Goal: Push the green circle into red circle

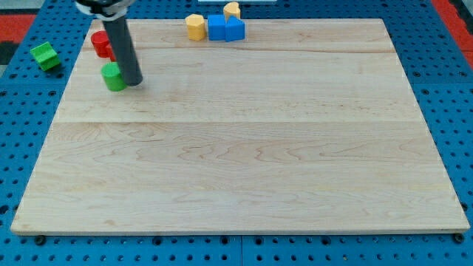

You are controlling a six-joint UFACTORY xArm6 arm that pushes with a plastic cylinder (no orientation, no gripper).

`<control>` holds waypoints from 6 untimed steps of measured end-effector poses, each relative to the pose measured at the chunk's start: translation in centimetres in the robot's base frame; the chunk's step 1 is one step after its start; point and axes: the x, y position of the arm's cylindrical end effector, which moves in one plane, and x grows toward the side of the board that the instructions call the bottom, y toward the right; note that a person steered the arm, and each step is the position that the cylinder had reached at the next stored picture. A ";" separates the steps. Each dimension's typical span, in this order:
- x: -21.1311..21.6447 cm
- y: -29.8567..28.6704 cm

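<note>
The green circle (pixel 113 77), a short round puck, sits near the wooden board's (pixel 244 148) top-left corner, just below the red circle (pixel 101 43). My tip (pixel 134 82) touches its right side; I have no jaws.

A pale wooden board (pixel 244 148) with visible grain and a smooth matt finish lies on a blue perforated surface (pixel 22 133). The rod (pixel 122 44) looks dark and slightly glossy.
</note>
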 end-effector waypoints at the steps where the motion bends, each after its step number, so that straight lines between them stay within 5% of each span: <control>1: 0.0 -2.9; 4: 1.8 -6.0; 6: -2.7 -6.0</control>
